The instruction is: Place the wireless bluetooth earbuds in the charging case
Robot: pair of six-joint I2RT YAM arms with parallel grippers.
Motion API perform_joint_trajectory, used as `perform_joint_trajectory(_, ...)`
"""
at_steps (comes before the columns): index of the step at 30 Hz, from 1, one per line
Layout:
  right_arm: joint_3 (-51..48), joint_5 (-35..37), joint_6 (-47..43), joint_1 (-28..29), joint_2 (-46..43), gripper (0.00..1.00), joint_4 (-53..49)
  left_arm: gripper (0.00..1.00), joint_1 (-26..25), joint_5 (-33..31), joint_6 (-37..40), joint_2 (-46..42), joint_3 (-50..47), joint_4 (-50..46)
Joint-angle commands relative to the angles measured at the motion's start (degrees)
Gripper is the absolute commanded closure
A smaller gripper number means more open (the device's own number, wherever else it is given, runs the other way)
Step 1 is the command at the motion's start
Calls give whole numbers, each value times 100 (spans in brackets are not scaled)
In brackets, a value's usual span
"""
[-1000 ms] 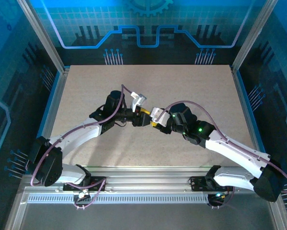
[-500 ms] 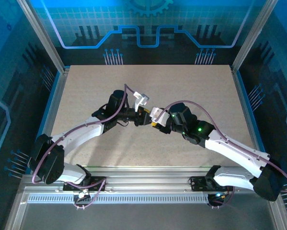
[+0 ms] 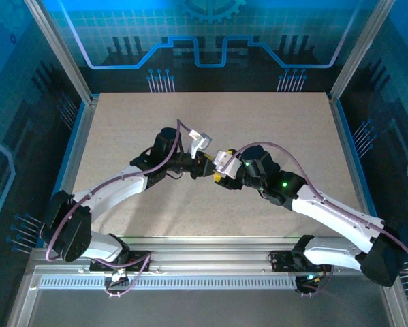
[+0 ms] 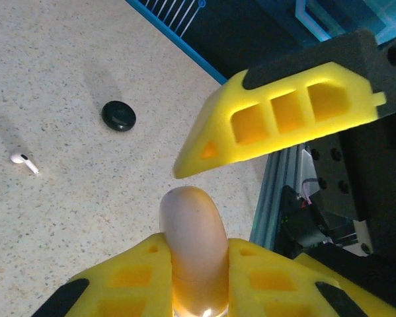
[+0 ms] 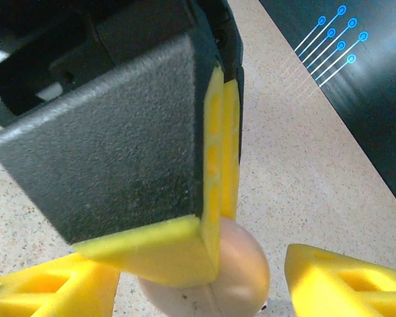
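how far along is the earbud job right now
Done: the charging case is gripped, with the jaws of the left gripper shut on it. In hand: the right gripper stands open around the case. Left: an earbud lies loose on the table near a black disc, not yet inserted.

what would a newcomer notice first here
Mid-table, the left jaws are shut on the round pink charging case, with the right jaws open on either side of it. Elsewhere on the speckled table lie a tiny pale earbud and a black disc, apart from each other.
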Motion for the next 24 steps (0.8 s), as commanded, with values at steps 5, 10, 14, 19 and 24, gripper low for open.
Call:
perform_joint_trajectory(5,-200,-1854,454,-904,-624,33,-68,88,184,261,547,-300,-478,1015)
perform_joint_trajectory(10,-210,-3652,455,-1714,-709,35,-206,88,186,785,838,-621,-1041,1963)
perform_joint_trajectory(14,169,-4834,471,-2117,-363,38,-569,89,179,999,937,-796,-1370,2490)
perform_joint_trajectory(19,770,-5697,138,-2205,280,43,-1314,88,140,1315,982,-809,-1412,2683)
perform_joint_trajectory(24,1184,-5934,-184,-2131,729,47,-1757,87,88,1481,982,-791,-1382,2711)
